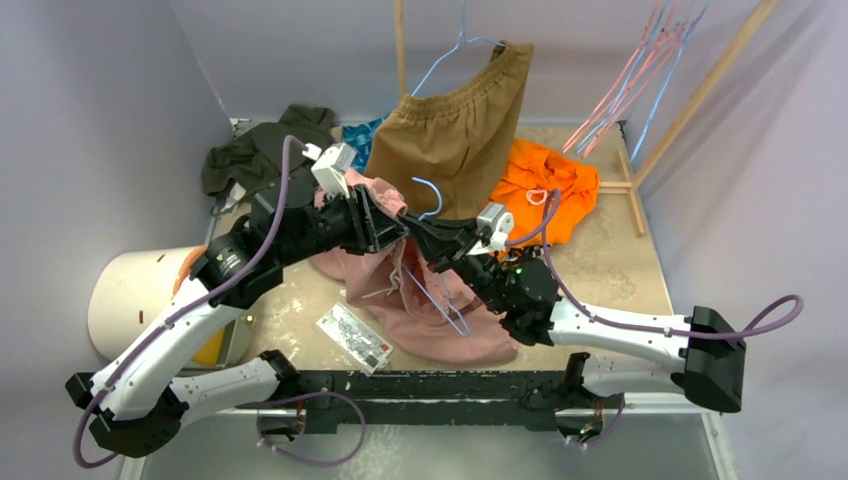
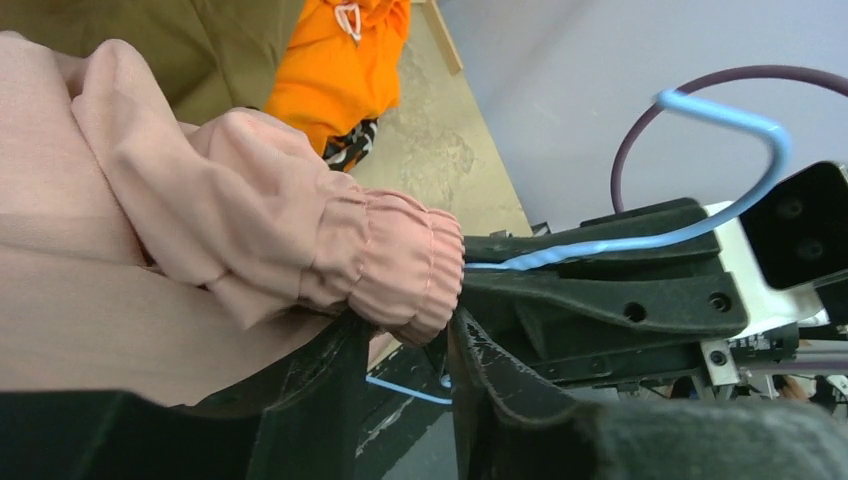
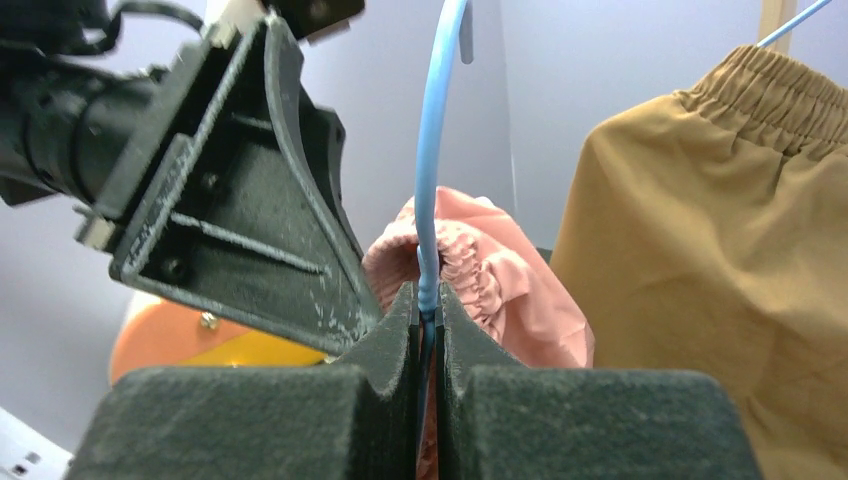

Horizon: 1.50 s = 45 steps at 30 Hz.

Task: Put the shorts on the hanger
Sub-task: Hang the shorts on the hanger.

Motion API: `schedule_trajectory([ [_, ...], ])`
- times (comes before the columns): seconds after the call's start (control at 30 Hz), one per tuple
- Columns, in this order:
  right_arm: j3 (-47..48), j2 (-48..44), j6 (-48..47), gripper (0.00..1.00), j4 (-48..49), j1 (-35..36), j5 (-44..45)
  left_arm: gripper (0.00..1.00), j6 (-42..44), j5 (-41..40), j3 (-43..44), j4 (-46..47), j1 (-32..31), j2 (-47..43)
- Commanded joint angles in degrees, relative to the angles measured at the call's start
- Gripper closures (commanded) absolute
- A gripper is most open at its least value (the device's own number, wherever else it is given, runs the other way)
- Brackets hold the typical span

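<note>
The dusty-pink shorts lie bunched on the table's near middle, with one part lifted between the two arms. My right gripper is shut on the neck of the light-blue wire hanger, whose hook points up. The hanger's lower wires run down across the pink fabric. My left gripper faces the right one tip to tip. Its fingers stand apart, and the gathered waistband rests at their tips, threaded round the blue wire.
Tan-brown shorts hang on another blue hanger at the back. An orange garment lies back right and a dark green one back left. Pink hangers hang on a wooden rack. A white drum stands left, a packet near the front.
</note>
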Motion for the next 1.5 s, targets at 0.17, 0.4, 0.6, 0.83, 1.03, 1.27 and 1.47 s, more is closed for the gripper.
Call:
schedule_trajectory([
  [0.17,-2.03,-2.85,6.40,1.00,16.77,-1.74,-1.36,0.52,1.63,-2.70,-0.94,-2.89,-0.67,-3.17],
  [0.4,-1.40,-4.31,6.74,1.00,16.86,-1.80,-2.64,0.36,2.90,-3.38,0.31,-5.04,-0.67,-5.33],
  [0.6,-1.46,-6.85,5.48,1.00,14.87,-1.81,-3.82,0.28,6.42,-5.19,3.98,-8.23,-0.64,-7.96],
  [0.83,-2.19,-12.21,5.47,1.00,11.34,-1.80,-5.51,0.25,12.51,-4.19,10.48,-9.09,-0.68,-9.93],
  [1.03,-1.54,-20.39,4.91,1.00,-1.77,-1.76,-10.31,0.26,23.74,-4.87,14.99,-4.99,-0.68,-12.45],
  [1.27,-2.11,-30.26,5.85,1.00,-15.46,-1.81,-11.57,0.30,31.83,6.41,10.35,10.41,-0.55,-13.46],
  [1.47,-4.17,-36.05,7.95,1.00,-19.81,-1.79,-8.84,0.43,27.05,9.97,7.36,13.45,-0.66,-8.07],
])
